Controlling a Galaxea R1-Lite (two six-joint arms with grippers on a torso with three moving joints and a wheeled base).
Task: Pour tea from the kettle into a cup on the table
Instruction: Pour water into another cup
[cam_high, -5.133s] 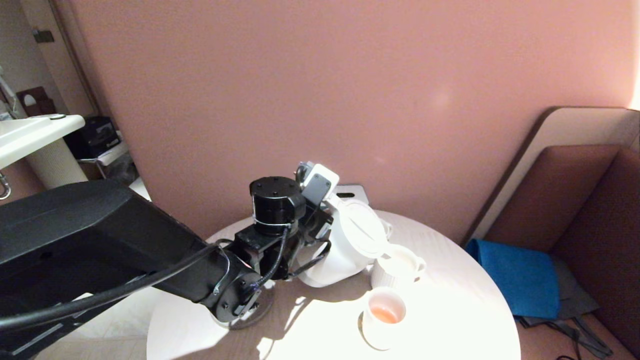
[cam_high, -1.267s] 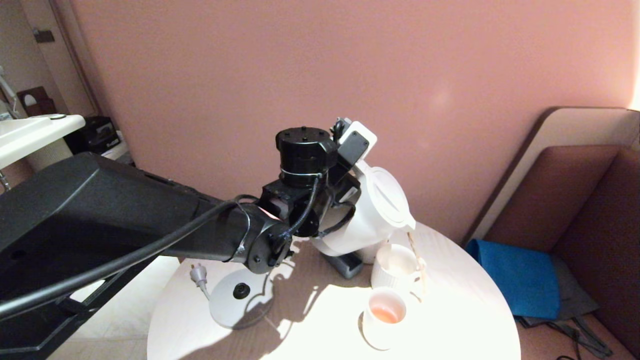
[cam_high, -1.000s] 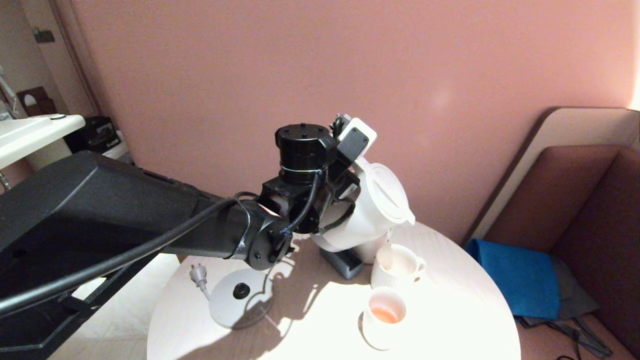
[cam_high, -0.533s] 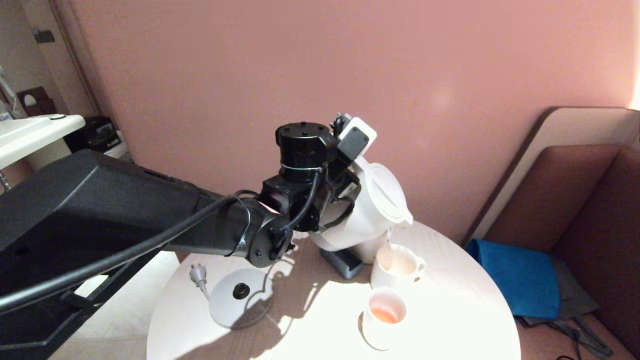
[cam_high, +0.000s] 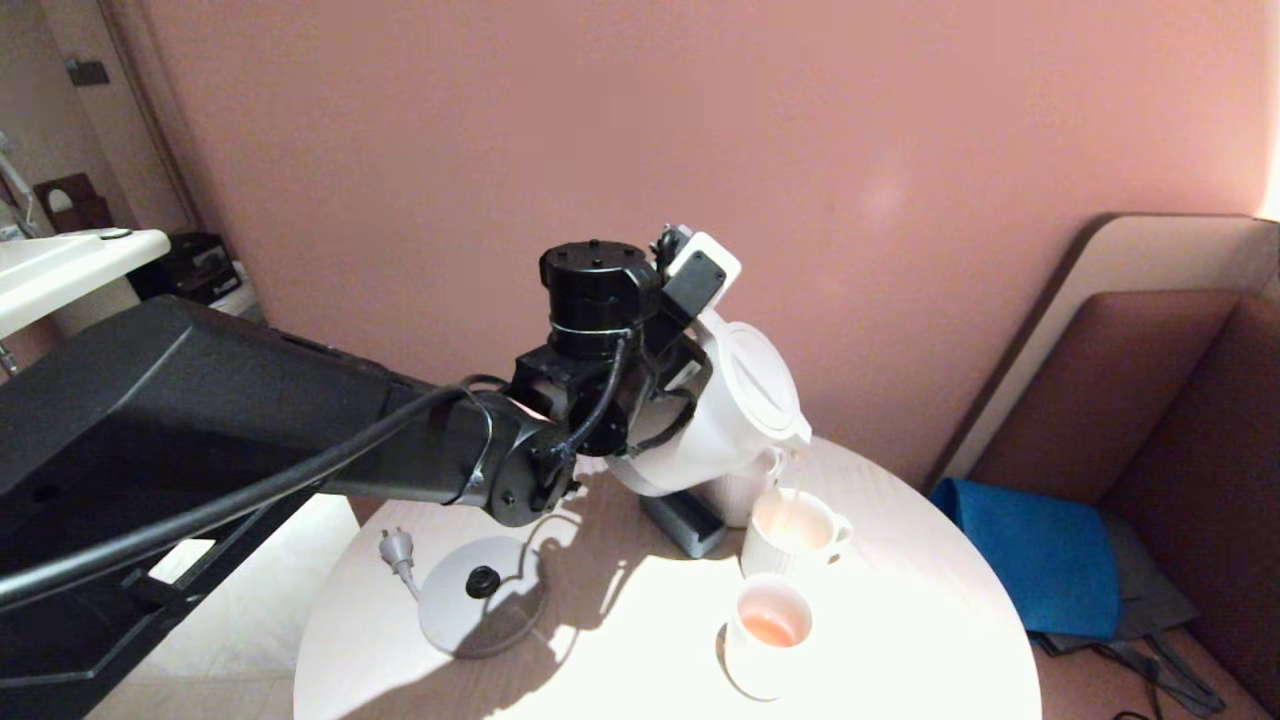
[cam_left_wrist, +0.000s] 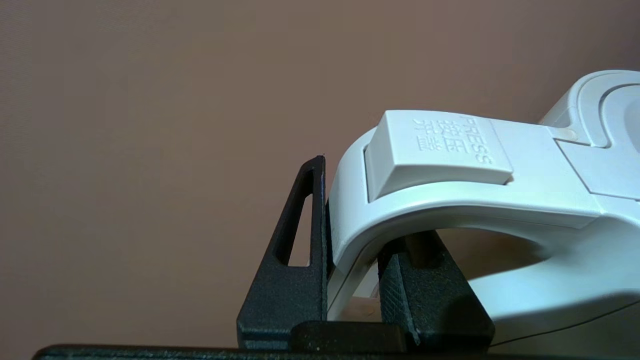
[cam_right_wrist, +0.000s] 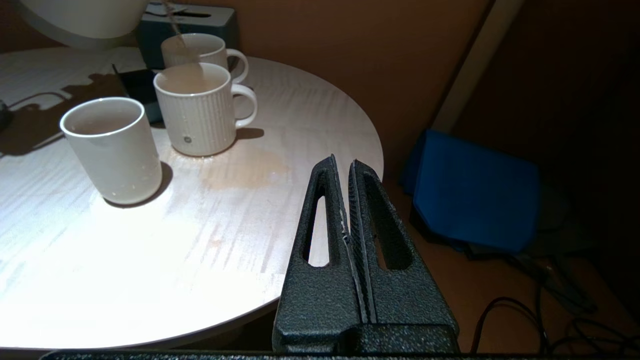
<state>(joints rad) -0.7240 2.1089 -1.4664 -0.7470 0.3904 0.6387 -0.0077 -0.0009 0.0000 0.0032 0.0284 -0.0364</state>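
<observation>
Kettle (cam_high: 735, 415) is hanging tilted above the table (cam_high: 900, 640) in the head view, my left gripper (cam_high: 668, 400) pinching its handle, spout dipping toward five o'clock over the ribbed mug (cam_high: 795, 530); tea (cam_high: 783, 497) is streaming in. A plain cup (cam_high: 765, 640) is standing at six o'clock of that mug. Left wrist view: my fingers (cam_left_wrist: 290, 270) are clamping the handle (cam_left_wrist: 450, 200). Right wrist view: my right gripper (cam_right_wrist: 345, 220) is sitting pressed together off the table's edge.

The left arm (cam_high: 200, 420) fills the left of the head view: a broad matte-black shell, a black cable looping along it, and a round black cap with small screws. Both wrist views show black, textured fingers (cam_right_wrist: 320, 235) with slotted triangular cut-outs.
</observation>
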